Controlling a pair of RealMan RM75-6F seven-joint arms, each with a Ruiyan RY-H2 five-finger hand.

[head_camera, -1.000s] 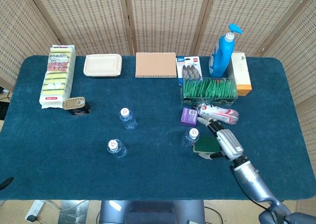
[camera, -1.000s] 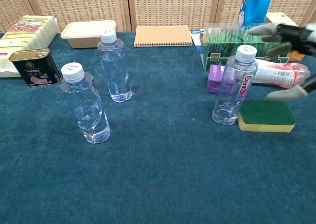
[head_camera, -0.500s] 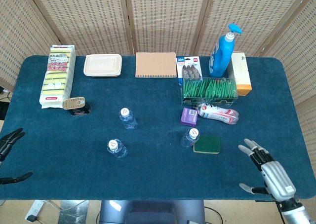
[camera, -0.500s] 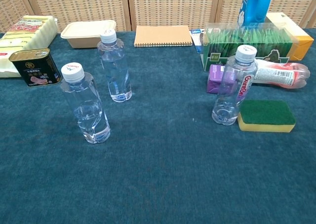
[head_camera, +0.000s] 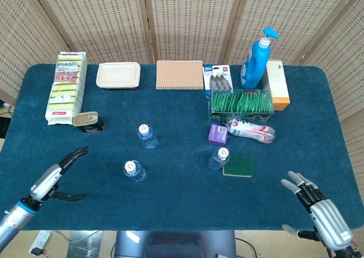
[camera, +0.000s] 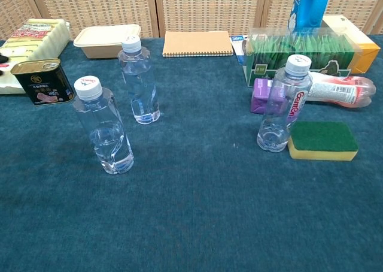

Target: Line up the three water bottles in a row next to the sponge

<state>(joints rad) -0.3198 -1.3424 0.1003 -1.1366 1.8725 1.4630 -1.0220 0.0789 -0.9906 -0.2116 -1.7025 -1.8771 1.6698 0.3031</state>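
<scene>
Lower left of the head view, the left hand [head_camera: 57, 175] is hovering with fingers spread, holding nothing. Two bottles [head_camera: 133, 170] [head_camera: 146, 136] are standing left of center, a third bottle [head_camera: 219, 158] is touching the sponge [head_camera: 238, 166] right of center. Lower right, the right hand [head_camera: 318, 208] is sitting open and empty too.

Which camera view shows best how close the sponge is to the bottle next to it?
The chest view: the sponge lies right beside the bottle, seen large and from the side. The head view shows both from above, small; the bottle's cap and the sponge's green top appear side by side.
</scene>
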